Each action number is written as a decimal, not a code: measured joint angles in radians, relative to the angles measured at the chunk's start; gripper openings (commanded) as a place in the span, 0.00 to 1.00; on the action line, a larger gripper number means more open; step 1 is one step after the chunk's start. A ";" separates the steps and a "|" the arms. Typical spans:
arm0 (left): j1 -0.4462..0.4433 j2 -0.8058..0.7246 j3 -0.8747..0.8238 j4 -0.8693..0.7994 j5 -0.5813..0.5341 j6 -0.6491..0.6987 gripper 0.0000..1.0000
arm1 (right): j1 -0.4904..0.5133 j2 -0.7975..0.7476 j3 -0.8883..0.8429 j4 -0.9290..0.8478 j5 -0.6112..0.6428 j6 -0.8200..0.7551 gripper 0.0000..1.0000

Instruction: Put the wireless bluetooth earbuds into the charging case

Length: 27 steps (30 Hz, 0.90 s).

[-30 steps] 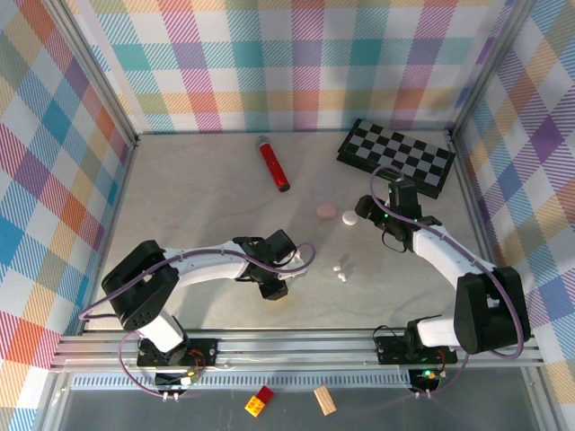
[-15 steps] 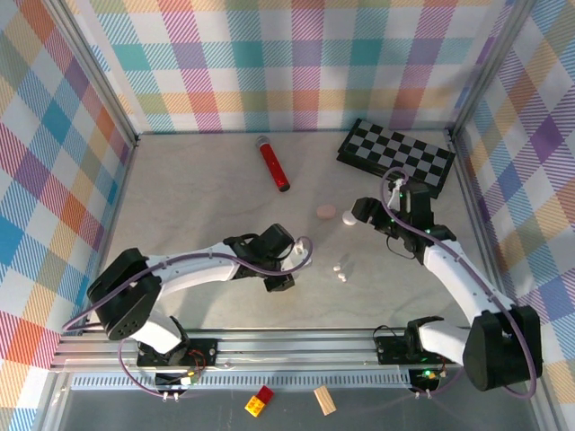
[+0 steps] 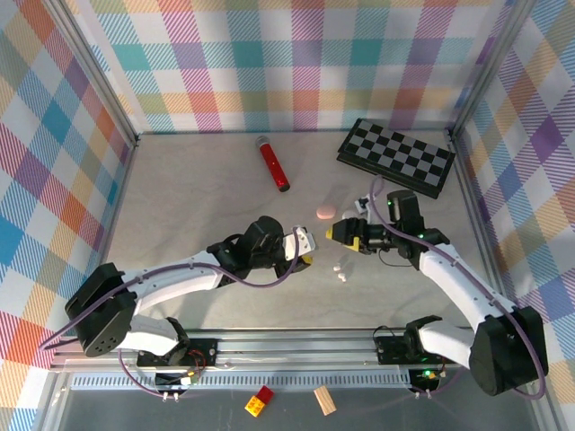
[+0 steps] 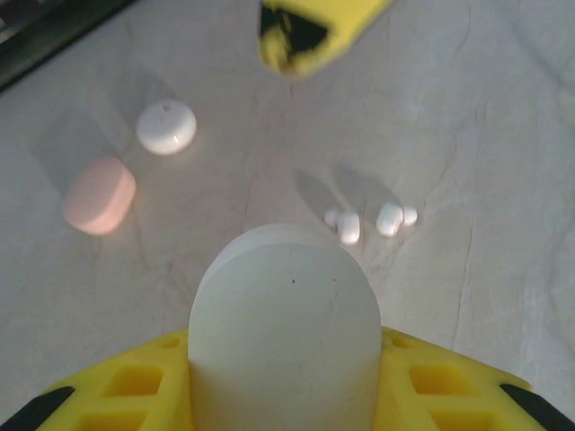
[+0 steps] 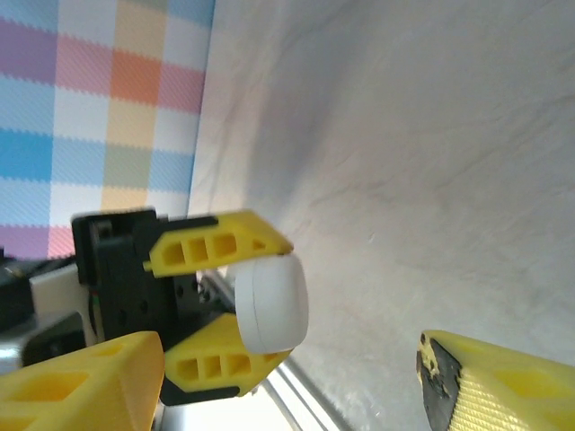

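One white case (image 4: 283,323) held in left claw (image 3: 305,244), earbuds (image 4: 349,227) loose.

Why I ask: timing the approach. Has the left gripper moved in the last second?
Yes. The left gripper, shut on a white case, has moved right and up the view, closer to the chessboard.

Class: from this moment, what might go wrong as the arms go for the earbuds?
1. The open right gripper sits near the left gripper holding the white case; they may collide.
2. The tiny earbuds lie bunched together, so a clumsy pinch could scatter them.
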 measured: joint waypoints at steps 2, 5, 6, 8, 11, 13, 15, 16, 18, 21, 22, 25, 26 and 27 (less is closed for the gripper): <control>0.000 -0.005 -0.001 0.019 0.011 0.001 0.36 | 0.036 0.017 0.000 0.004 -0.009 0.003 0.71; 0.000 -0.009 -0.008 0.042 0.022 0.000 0.37 | 0.073 0.046 0.000 0.009 -0.010 0.018 0.65; 0.000 -0.013 -0.011 0.047 0.026 0.000 0.37 | 0.080 0.056 0.000 0.012 -0.009 0.022 0.62; 0.000 -0.020 -0.016 0.049 0.030 0.000 0.37 | 0.092 0.076 0.000 0.020 -0.007 0.029 0.58; 0.002 -0.022 -0.020 0.043 0.029 0.000 0.37 | 0.104 0.090 0.002 0.034 -0.009 0.034 0.50; 0.002 -0.022 -0.021 0.040 0.033 0.000 0.37 | 0.111 0.096 0.005 0.042 -0.011 0.038 0.48; 0.002 -0.022 -0.021 0.037 0.039 0.000 0.37 | 0.117 0.101 0.008 0.048 -0.013 0.039 0.46; 0.002 -0.022 -0.021 0.037 0.045 0.000 0.37 | 0.121 0.106 0.010 0.051 -0.015 0.039 0.45; 0.002 -0.022 -0.020 0.036 0.052 0.000 0.37 | 0.125 0.112 0.013 0.052 -0.018 0.038 0.46; 0.002 -0.021 -0.020 0.037 0.056 0.000 0.37 | 0.126 0.116 0.016 0.052 -0.019 0.037 0.47; 0.002 -0.021 -0.020 0.037 0.058 0.000 0.37 | 0.126 0.117 0.018 0.052 -0.019 0.037 0.47; 0.002 -0.021 -0.019 0.038 0.063 -0.001 0.37 | 0.130 0.128 0.024 0.053 -0.021 0.037 0.47; 0.002 -0.021 -0.019 0.037 0.063 -0.001 0.37 | 0.130 0.132 0.024 0.055 -0.024 0.037 0.46; 0.002 -0.021 -0.019 0.037 0.063 -0.002 0.37 | 0.132 0.136 0.024 0.059 -0.027 0.037 0.46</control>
